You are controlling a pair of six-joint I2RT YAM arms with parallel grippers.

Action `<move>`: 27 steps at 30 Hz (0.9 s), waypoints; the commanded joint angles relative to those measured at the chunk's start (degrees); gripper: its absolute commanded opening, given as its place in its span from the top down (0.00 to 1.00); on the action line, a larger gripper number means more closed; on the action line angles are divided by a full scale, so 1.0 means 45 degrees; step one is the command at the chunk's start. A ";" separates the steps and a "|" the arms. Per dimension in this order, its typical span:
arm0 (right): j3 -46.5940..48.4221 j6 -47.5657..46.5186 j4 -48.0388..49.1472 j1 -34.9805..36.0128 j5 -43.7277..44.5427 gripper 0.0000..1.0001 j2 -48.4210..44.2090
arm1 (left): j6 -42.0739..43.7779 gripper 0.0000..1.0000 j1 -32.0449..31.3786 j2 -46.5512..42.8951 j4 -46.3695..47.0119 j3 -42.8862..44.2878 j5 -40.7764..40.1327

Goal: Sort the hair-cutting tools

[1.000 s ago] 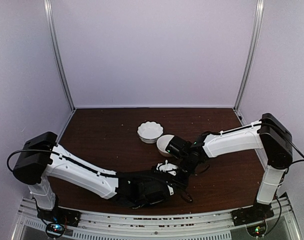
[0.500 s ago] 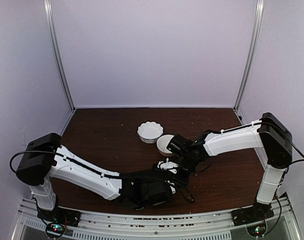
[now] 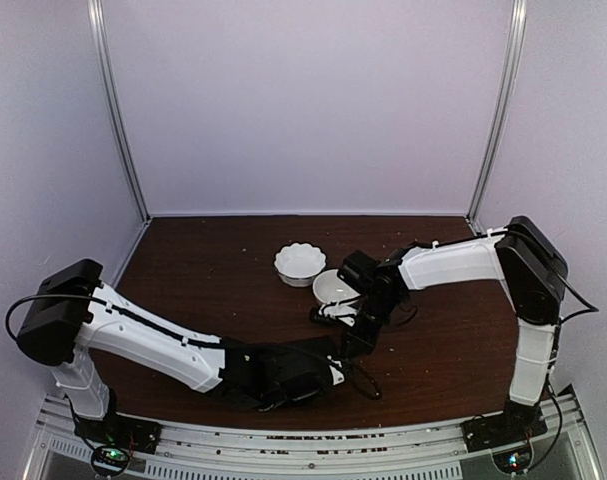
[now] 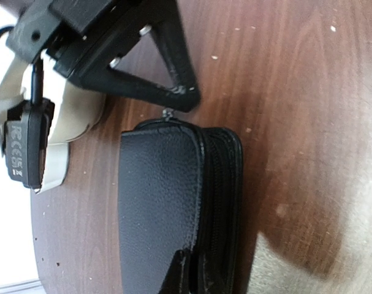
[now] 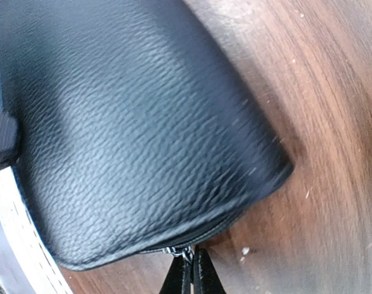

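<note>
Can't spot the scissors or clips in any view, so no word on looks or location. Just seeing a black zip case (image 4: pixel 167 202), pebbly leather-look, lying flat on the dark wood table (image 4: pixel 296 122) near two white bowls (image 3: pixel 300 262). Got the right gripper (image 5: pixel 186 272) pinched tight on the little metal zipper pull (image 5: pixel 186 252) at the case's corner. As for the left gripper (image 4: pixel 178 274), seeing its dark fingertips at the case, nearly closed.

Black rectangular leather zip case (image 4: pixel 161 208) lies on brown wooden table (image 3: pixel 203 270), front centre. Right gripper (image 5: pixel 187 274) at its far right end, fingers together on metal zip pull (image 5: pixel 186 252). Behind the case: white scalloped bowl (image 3: pixel 299 262); white plain round bowl (image 3: pixel 331 287) just right of it, nearer.
</note>
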 commanded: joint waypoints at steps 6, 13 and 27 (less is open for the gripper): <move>0.1442 0.0296 -0.0385 -0.0250 0.1066 1.00 0.1032 | 0.0321 1.00 -0.0369 -0.0428 0.0238 -0.0456 0.1294; 0.2364 0.0800 -0.0305 -0.0321 0.1976 1.00 0.1536 | 0.0354 1.00 -0.0601 -0.0315 0.0181 -0.0479 0.1354; 0.1827 0.0545 -0.0803 -0.0421 0.1941 0.81 0.0481 | -0.0851 0.91 -0.0598 -0.0302 -0.0849 -0.0033 0.0533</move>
